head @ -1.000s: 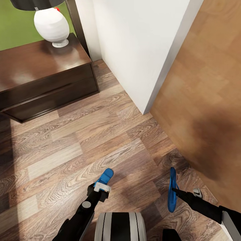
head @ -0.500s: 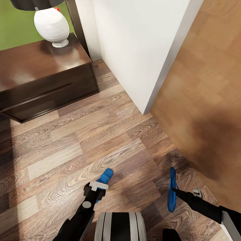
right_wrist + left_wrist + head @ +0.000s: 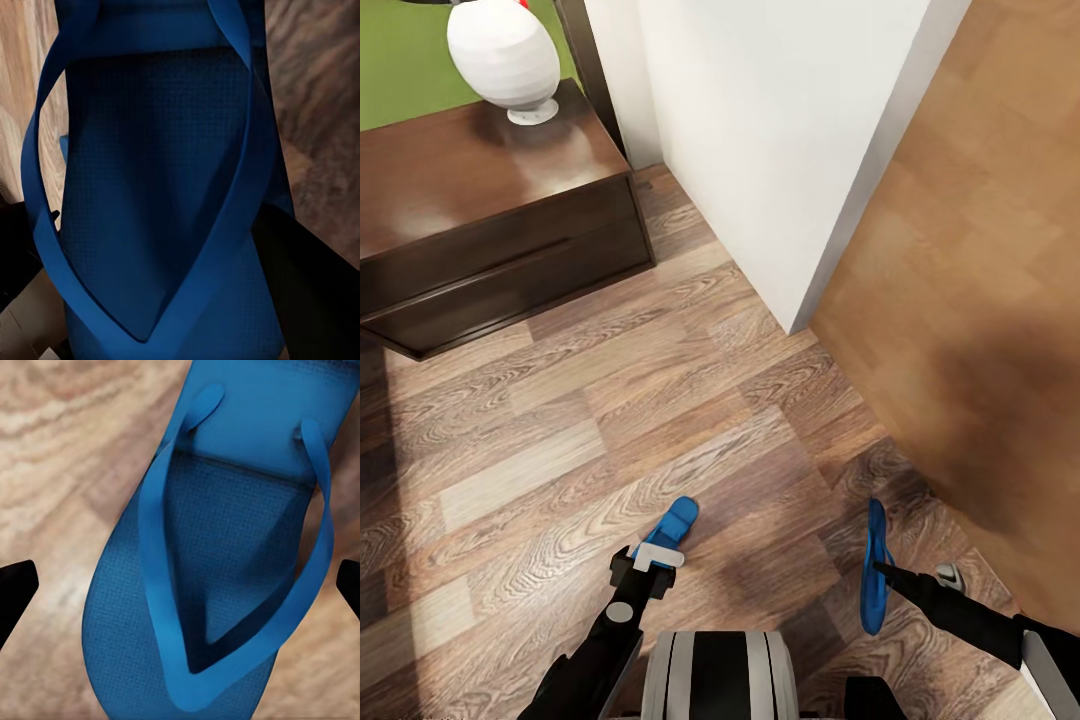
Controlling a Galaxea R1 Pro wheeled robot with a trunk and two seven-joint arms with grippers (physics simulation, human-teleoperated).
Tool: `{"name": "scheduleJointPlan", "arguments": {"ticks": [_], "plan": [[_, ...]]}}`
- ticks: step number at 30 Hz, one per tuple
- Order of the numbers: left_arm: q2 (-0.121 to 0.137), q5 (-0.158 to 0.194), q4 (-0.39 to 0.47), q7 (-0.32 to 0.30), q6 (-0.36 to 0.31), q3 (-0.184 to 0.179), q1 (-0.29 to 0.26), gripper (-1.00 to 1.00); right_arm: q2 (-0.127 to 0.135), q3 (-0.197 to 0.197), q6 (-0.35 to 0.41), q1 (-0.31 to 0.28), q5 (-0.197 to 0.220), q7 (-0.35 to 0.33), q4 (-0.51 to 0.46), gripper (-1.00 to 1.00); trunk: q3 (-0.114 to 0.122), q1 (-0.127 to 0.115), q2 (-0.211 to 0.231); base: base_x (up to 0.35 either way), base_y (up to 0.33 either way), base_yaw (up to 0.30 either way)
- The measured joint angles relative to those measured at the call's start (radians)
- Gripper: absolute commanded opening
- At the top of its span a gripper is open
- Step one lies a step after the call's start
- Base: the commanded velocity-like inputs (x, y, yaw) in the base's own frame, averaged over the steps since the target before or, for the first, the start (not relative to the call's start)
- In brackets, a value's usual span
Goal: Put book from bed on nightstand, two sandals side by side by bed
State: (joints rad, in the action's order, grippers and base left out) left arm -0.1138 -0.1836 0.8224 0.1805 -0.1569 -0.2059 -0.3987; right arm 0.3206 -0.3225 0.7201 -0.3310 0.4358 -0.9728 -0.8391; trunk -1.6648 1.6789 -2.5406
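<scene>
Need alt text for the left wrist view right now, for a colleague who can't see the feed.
A bright blue sandal lies flat, straps up, on the wood-plank floor. It sits between the dark fingertips of the open left gripper, which are spread wide and not touching it.

Black arms, white-capped left pincer [image 3: 652, 556], grey-and-black striped trunk [image 3: 717, 675]

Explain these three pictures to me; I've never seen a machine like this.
It is a simulated two-armed wheeled robot. The large picture looks down from its head; the other two come from cameras near each pincer. On the wood floor lies one blue sandal, flat; the left pincer hangs over it, fingers spread wide of it. The right pincer is shut on the other sandal, holding it on edge. Behind stand a dark nightstand with a white lamp, and a white wall.
</scene>
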Motion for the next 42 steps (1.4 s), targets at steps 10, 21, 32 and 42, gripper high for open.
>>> {"name": "scheduleJointPlan", "arguments": {"ticks": [10,21,32,42], "plan": [[0.000,0.000,0.000,0.000,0.000,-0.001,0.000,1.00,0.000,0.000,0.000,0.000,0.000,0.000,0.000,-1.00,-0.012,0.001,-0.001,0.000,0.000,0.000],[0.000,0.000,0.000,0.000,0.001,-0.002,0.000,1.00,0.000,0.000,0.000,0.000,0.000,0.000,0.000,-1.00,-0.012,0.001,-0.001,0.074,0.000,0.000],[0.000,0.000,0.000,-0.001,0.002,-0.002,0.000,1.00,0.000,0.000,0.000,0.000,0.000,0.000,0.000,-1.00,-0.012,0.001,-0.001,0.011,0.000,0.000],[-0.001,0.001,-0.002,-0.002,0.000,-0.002,0.000,1.00,0.000,0.001,0.000,0.000,0.000,0.000,0.000,-1.00,-0.031,0.004,-0.002,0.000,0.000,0.000]]}}
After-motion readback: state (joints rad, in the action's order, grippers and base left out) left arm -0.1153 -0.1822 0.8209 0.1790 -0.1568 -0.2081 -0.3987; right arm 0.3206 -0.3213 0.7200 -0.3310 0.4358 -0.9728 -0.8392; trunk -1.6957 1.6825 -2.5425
